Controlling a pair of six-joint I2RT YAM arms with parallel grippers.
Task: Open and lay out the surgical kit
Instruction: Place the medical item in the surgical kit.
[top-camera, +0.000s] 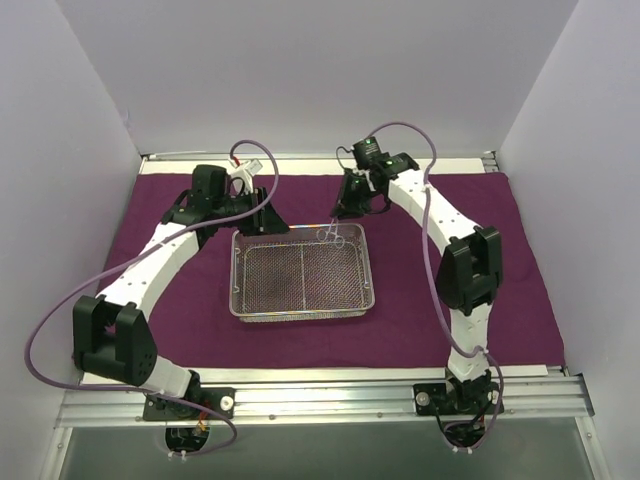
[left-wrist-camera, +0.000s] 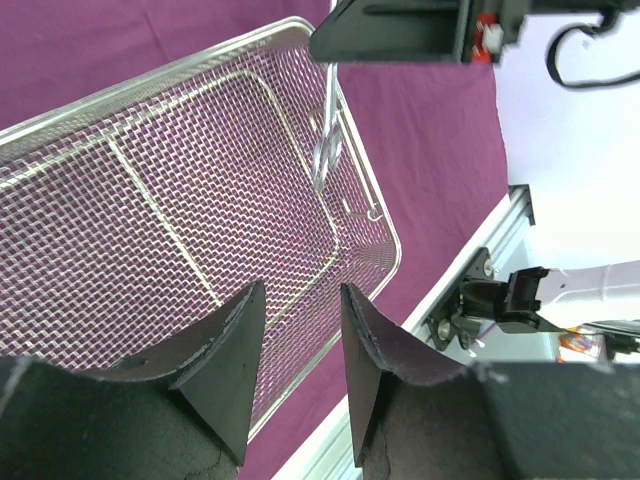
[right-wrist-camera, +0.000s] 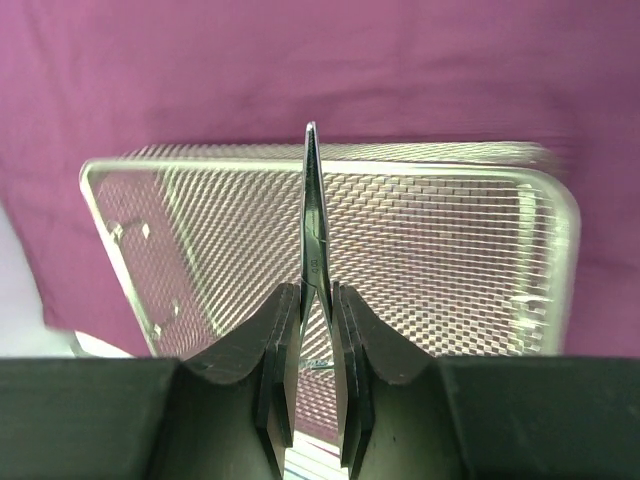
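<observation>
The right claw (right-wrist-camera: 317, 310) is pinched down tight on a scissor-like instrument (right-wrist-camera: 311, 210), pads on its flat sides, so the wrist camera sees it edge-on as a thin sliver poking out ahead over the wire-mesh tray (top-camera: 302, 314). From above, the instrument dangles off that claw with its looped end lowest, right at the tray's far right corner. Whether the loops touch the mesh or hang clear, I can't quite say from here. The left claw (left-wrist-camera: 302, 292) sits about half open with nothing in it, hovering by the tray's far left corner. The tray rests in the middle of the dark purple cloth (top-camera: 180, 330), which lies spread flat across the surface.

Now, handling: that instrument looks light, stiff and slick. It's thin polished steel, so it could swivel in a two-pad pinch or snag a loop in the mesh. Best hold, I'd say, is near the pivot, across the flats. The tray looks rigid and light, so take it by the rim wire. The cloth's limp, so pinch an edge or a corner
</observation>
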